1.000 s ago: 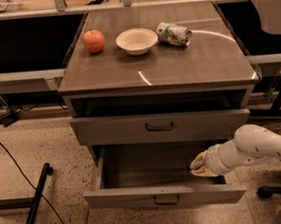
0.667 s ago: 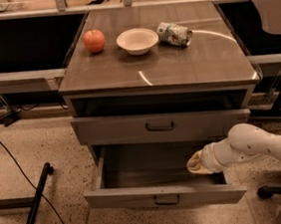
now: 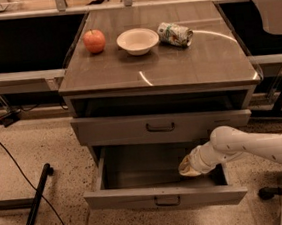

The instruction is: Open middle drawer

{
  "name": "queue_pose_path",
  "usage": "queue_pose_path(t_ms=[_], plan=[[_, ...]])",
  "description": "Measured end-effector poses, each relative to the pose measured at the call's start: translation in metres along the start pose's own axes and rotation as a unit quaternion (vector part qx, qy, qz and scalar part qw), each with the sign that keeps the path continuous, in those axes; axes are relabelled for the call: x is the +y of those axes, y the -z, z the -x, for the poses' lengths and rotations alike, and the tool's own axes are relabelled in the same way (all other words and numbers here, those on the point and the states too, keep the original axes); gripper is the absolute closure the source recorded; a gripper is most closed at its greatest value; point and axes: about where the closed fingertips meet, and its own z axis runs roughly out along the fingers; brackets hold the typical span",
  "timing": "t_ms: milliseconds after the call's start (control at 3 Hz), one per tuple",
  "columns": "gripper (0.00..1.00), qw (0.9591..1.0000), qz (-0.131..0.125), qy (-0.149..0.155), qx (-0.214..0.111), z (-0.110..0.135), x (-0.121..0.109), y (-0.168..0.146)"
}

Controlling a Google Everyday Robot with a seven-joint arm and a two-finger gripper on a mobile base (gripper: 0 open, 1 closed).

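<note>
The middle drawer (image 3: 160, 127) has a grey flat front with a small dark wire handle and sits just under the tabletop's dark recess, pulled out a little. Below it the bottom drawer (image 3: 165, 198) is pulled far out and looks empty inside. My white arm comes in from the right, and my gripper (image 3: 187, 166) is down inside the bottom drawer at its right side, below the middle drawer's front and right of its handle.
On the cabinet top (image 3: 201, 63) lie a red apple (image 3: 94, 40), a white bowl (image 3: 137, 40) and a can on its side (image 3: 175, 34). A dark pole and cable (image 3: 35, 206) lie on the floor at the left. A chair base (image 3: 270, 191) stands at the right.
My gripper has moved a little to the left inside the bottom drawer. The drawers and the things on top have not moved.
</note>
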Motion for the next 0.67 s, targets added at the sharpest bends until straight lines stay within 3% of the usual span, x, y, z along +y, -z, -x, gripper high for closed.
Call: queue_pose_path(t_ms=[333, 667], plan=[[1.00, 0.9998, 0.020, 0.002, 0.004, 0.005, 0.006, -0.018], [1.00, 0.9985, 0.054, 0.004, 0.005, 0.011, 0.036, -0.030]])
